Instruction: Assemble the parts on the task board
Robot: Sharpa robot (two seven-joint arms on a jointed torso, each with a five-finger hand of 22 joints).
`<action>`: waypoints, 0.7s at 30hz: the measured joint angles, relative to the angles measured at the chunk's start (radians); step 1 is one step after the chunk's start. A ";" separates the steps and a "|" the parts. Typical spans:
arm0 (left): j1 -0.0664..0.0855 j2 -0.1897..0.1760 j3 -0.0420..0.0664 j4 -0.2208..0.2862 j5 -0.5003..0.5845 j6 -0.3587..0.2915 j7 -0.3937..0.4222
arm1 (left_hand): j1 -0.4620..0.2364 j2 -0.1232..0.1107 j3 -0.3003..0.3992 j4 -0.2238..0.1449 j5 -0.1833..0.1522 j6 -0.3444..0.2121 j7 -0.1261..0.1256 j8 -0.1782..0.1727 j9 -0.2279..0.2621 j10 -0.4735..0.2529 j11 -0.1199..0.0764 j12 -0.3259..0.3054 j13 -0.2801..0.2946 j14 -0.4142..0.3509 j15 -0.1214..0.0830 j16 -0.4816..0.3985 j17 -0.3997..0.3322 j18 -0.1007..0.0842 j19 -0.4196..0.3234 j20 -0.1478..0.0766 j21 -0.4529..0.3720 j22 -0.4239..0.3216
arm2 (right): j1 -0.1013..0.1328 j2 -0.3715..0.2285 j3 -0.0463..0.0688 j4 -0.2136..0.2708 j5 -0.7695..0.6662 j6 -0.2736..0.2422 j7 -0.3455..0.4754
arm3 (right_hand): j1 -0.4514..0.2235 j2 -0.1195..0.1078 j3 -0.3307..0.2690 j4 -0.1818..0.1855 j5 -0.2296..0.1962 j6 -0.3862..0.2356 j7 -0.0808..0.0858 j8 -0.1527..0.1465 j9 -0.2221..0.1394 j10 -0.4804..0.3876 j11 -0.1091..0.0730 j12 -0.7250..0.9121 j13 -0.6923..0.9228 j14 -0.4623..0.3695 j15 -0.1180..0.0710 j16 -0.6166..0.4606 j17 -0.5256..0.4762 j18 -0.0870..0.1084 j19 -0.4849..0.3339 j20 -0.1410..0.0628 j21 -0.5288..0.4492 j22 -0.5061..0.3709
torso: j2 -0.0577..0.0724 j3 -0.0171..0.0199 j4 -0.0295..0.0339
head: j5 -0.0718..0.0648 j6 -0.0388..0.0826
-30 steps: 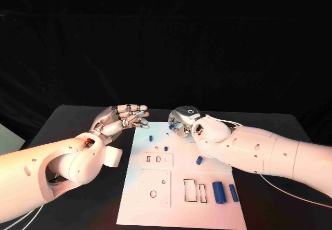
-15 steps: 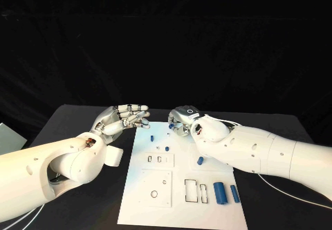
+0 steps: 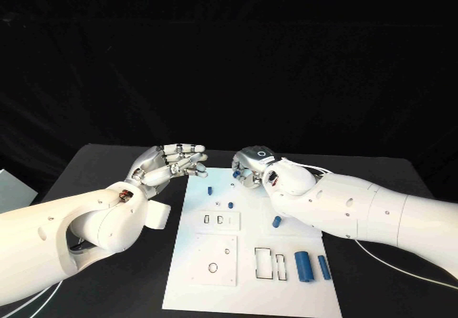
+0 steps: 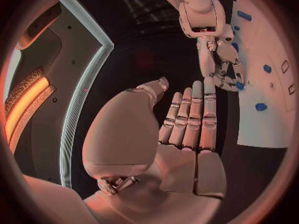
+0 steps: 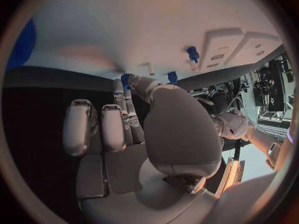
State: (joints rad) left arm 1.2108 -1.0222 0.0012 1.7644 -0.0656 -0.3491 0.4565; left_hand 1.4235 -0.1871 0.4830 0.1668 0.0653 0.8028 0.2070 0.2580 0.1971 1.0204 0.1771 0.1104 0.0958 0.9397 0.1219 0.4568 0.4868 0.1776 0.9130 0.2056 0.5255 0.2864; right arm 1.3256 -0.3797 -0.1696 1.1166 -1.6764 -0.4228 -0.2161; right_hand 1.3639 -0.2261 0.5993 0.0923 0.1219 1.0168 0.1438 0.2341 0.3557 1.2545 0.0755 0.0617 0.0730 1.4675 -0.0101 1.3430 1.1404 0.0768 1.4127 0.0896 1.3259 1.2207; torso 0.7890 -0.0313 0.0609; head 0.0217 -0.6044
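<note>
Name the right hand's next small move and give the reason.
Probably lower the right hand slightly toward the task board: it pinches a small blue part at its fingertips above the board's far end, not yet seated. The left hand holds nothing beside it.

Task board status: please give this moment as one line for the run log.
right hand: pinches small blue part over task board far edge | left hand: holds nothing, beside board | two blue cylinders: lying on board
</note>
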 measured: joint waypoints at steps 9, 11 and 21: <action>0.000 0.000 0.000 -0.002 0.000 0.001 -0.001 | 0.000 0.000 0.000 0.000 0.000 0.000 0.000 0.000 0.001 0.000 0.000 0.000 0.000 0.000 0.000 0.000 0.002 0.000 -0.003 0.003 0.004 0.002 | -0.002 -0.004 -0.001 0.002 0.000 0.007 0.003 | -0.033 -0.033 -0.084 0.013 -0.002 -0.093 0.013 -0.056 0.000 -0.182 0.029 0.004 -0.008 -0.001 0.025 -0.023 -0.068 0.012 -0.064 0.024 -0.097 -0.110 | 0.000 0.0011 -0.0007 | 0.001 0.001; 0.000 0.000 0.000 -0.003 0.000 0.001 -0.001 | 0.000 0.000 0.000 0.000 0.000 0.000 0.000 0.000 0.001 0.000 0.000 0.000 0.000 0.000 0.000 0.000 0.002 0.000 -0.003 0.004 0.004 0.002 | -0.002 -0.008 -0.001 0.011 0.000 0.004 0.005 | -0.024 -0.024 -0.116 0.015 -0.002 -0.097 0.011 -0.060 0.000 -0.201 0.031 0.006 -0.008 -0.001 0.025 -0.029 -0.081 0.016 -0.070 0.023 -0.116 -0.129 | 0.000 0.0014 -0.0007 | 0.001 0.001; 0.000 -0.005 0.000 -0.009 0.000 0.003 -0.002 | -0.004 0.004 0.000 0.000 0.000 0.000 0.000 0.000 0.001 0.000 0.000 0.000 0.001 0.000 0.000 0.004 0.001 0.000 -0.003 0.004 0.004 0.003 | -0.001 -0.107 0.001 0.114 0.004 -0.018 0.009 | 0.014 0.003 -0.172 0.028 0.002 -0.096 0.010 -0.068 0.000 -0.217 0.033 0.030 -0.005 -0.005 0.028 -0.043 -0.114 0.016 -0.074 0.027 -0.135 -0.146 | -0.001 0.0027 -0.0058 | -0.005 0.006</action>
State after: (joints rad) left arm 1.2109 -1.0275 0.0012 1.7557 -0.0656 -0.3464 0.4542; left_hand 1.4195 -0.1831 0.4830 0.1668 0.0653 0.8028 0.2070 0.2580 0.1981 1.0204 0.1771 0.1104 0.0966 0.9397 0.1219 0.4607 0.4883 0.1776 0.9096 0.2091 0.5296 0.2892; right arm 1.3248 -0.4866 -0.1690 1.2306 -1.6728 -0.4406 -0.2075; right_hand 1.3774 -0.2233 0.4275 0.1200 0.1240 0.9211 0.1538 0.1658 0.3558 1.0373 0.1084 0.0914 0.0681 1.4629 0.0179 1.3001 1.0262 0.0927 1.3390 0.1165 1.1904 1.0747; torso 0.7882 -0.0286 0.0551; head 0.0169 -0.5988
